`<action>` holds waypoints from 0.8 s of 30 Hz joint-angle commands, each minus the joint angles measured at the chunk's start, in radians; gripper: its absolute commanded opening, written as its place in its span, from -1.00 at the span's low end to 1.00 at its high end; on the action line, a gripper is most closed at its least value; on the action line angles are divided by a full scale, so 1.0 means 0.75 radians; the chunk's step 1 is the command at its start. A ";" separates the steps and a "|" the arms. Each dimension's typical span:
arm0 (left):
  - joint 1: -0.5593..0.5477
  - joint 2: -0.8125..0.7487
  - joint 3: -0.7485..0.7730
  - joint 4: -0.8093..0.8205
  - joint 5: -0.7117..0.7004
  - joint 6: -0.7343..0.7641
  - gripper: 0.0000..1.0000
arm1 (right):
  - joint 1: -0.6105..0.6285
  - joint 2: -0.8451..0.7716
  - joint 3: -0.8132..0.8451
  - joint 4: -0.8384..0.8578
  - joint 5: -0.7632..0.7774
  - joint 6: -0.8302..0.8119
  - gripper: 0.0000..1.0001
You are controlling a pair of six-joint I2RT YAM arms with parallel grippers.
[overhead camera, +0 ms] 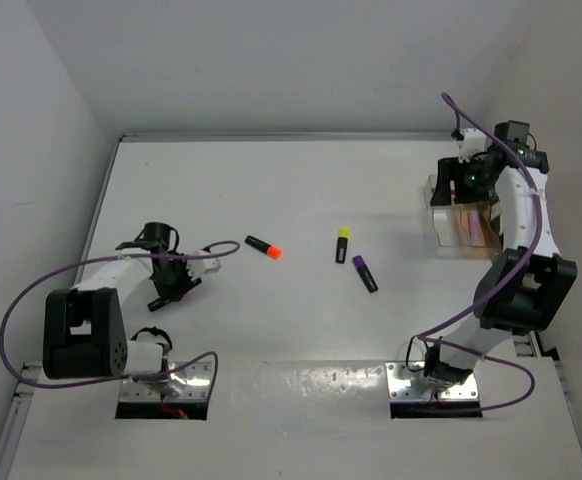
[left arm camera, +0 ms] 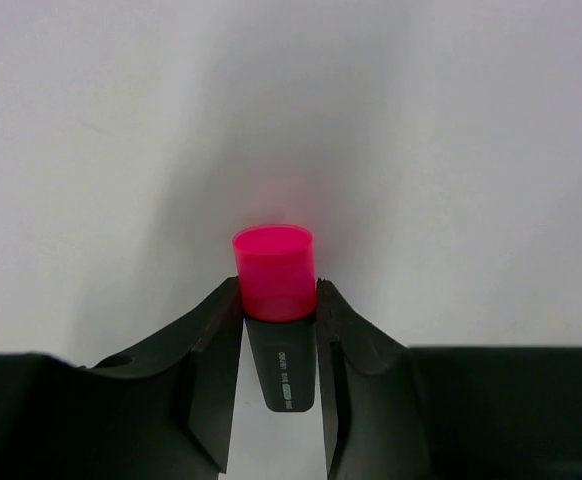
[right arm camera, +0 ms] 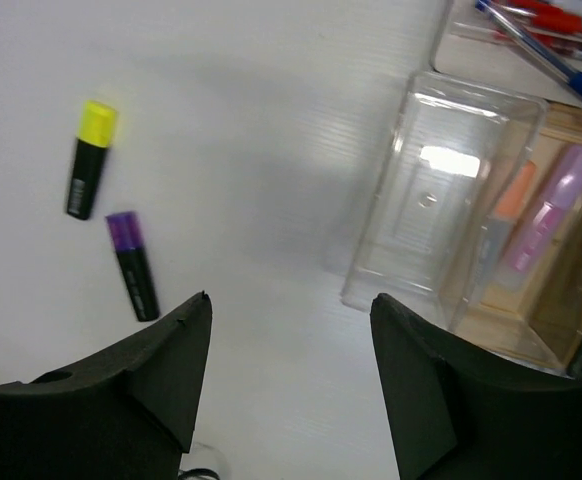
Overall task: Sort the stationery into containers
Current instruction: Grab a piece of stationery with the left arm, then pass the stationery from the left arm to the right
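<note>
- Left arm: folded low over the left side of the table, with the forearm running right from the shoulder block and the wrist tipped down at the surface.
- Left gripper: its fingers press on both sides of the pink highlighter. They grip the black barrel just under the cap, and the cap pokes out beyond the tips.
- Right arm: it rises from its base, bends at the elbow by the right edge and reaches to the far right corner, with the wrist over the containers.
- Right gripper: its fingers are spread wide with nothing between them, and it hangs just beside the clear tray.
- A tan box touches the tray and holds a lilac marker.
- The orange highlighter, yellow highlighter and purple highlighter lie mid-table. The yellow and purple ones are near each other.
</note>
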 commanded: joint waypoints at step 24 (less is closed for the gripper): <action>-0.390 0.292 1.270 0.724 0.514 -2.294 -1.00 | 0.875 -0.248 -0.072 0.961 -0.243 0.885 0.28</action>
